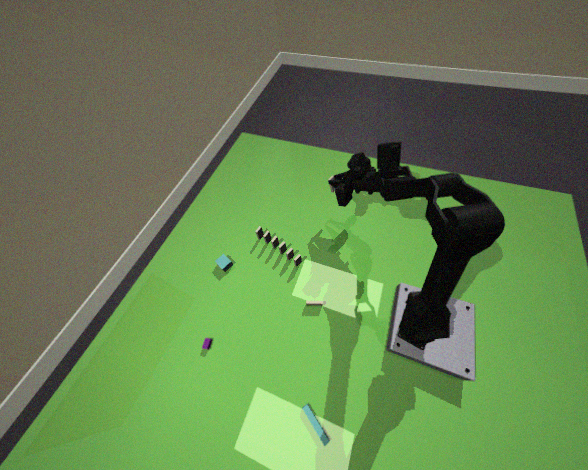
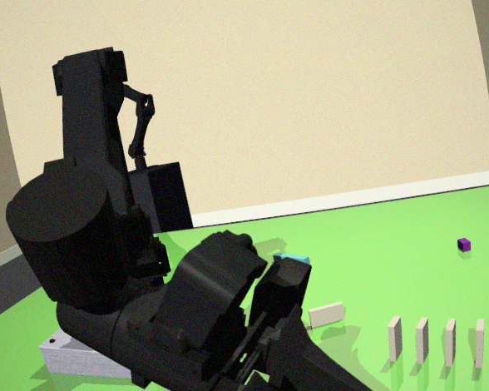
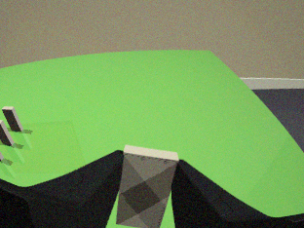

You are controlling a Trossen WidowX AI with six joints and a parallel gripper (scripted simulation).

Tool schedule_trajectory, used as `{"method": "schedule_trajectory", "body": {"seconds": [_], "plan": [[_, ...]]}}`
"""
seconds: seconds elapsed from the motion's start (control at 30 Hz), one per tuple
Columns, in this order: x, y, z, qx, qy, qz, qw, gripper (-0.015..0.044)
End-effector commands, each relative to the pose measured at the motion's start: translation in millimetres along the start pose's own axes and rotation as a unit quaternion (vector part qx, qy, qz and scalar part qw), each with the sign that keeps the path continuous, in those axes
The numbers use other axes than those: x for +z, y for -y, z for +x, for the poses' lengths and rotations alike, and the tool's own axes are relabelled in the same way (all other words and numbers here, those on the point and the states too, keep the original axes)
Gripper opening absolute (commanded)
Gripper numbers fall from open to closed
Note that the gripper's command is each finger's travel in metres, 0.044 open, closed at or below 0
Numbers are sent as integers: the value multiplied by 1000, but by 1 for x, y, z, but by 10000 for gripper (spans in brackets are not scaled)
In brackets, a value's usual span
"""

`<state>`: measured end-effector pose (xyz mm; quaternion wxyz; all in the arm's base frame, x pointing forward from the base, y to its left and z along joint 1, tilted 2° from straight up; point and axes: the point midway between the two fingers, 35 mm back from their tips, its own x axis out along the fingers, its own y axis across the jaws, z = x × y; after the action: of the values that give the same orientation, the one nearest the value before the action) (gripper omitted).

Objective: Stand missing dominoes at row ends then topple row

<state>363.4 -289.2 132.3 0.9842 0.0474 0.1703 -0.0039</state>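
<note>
Domino in the grip, still to be stood at a row end

The green mat (image 1: pixel 284 354) (image 2: pixel 363 273) (image 3: pixel 146 97) carries the whole layout, with the black arm (image 1: pixel 466 222) (image 2: pixel 81 201) reaching across it from one side. The gripper (image 1: pixel 335 191) (image 2: pixel 303 358) (image 3: pixel 148 164) is up above the mat, to one side of the standing row (image 1: pixel 282 247) (image 2: pixel 422 341) (image 3: pixel 12 119). Six dominoes stand there, evenly spaced, none fallen.

A long teal bar (image 1: pixel 316 424) (image 2: pixel 293 257) lies well apart from the row, and a teal block (image 1: pixel 224 262) sits nearer to it. Neither seems to belong to the job.

The fingers are closed on the held domino (image 1: pixel 331 187) (image 3: pixel 146 187), pinching it by its two narrow sides. The loose domino (image 1: pixel 314 303) (image 2: pixel 327 314) rests on a long edge, off the row's end that is nearer the arm's base. The small purple cube (image 1: pixel 207 344) (image 2: pixel 463 244) is well away.

The step in hand looks like carrying the first missing piece to its place; which end it is meant for cannot be told. The wrist view looks outward past the mat's edge, so the next move probably calls for turning the gripper downward, matching the row's facing and spacing, then lowering and releasing without brushing a neighbour. The loose domino should follow, and the gentle push comes last.
</note>
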Motion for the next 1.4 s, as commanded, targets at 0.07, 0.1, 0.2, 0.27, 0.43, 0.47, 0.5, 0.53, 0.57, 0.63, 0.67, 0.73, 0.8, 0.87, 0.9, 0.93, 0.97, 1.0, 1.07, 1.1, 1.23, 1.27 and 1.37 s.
{"method": "schedule_trajectory", "body": {"seconds": [0.07,0.1,0.2,0.27,0.43,0.47,0.5,0.53,0.57,0.63,0.67,0.73,0.8,0.87,0.9,0.93,0.97,1.0,1.07,1.1,1.23,1.27,1.37], "plan": [[-4,-3,-8,18,38,4,999,107],[-4,-3,-10,21,45,3,999,107],[-5,-6,-16,32,65,0,997,107],[-5,-8,-20,39,78,-2,996,107],[-8,-13,-32,52,105,-17,993,107],[-8,-14,-34,54,110,-21,992,107],[-9,-16,-36,57,115,-24,991,107],[-9,-17,-39,59,120,-27,991,107],[-10,-19,-41,62,124,-30,990,107],[-11,-22,-46,68,133,-36,988,107],[-12,-24,-48,73,136,-38,987,107],[-14,-28,-53,82,143,-41,985,107],[-16,-33,-58,92,149,-44,984,107],[-18,-37,-64,101,155,-48,982,107],[-20,-40,-66,106,157,-50,981,107],[-21,-42,-69,111,159,-52,980,107],[-22,-45,-71,115,161,-54,979,107],[-24,-48,-74,120,163,-57,978,107],[-27,-53,-80,130,166,-62,976,107],[-28,-56,-82,135,167,-65,974,107],[-35,-68,-93,154,169,-77,970,107],[-37,-72,-96,159,169,-80,969,107],[-41,-79,-102,170,168,-88,967,107]]}}
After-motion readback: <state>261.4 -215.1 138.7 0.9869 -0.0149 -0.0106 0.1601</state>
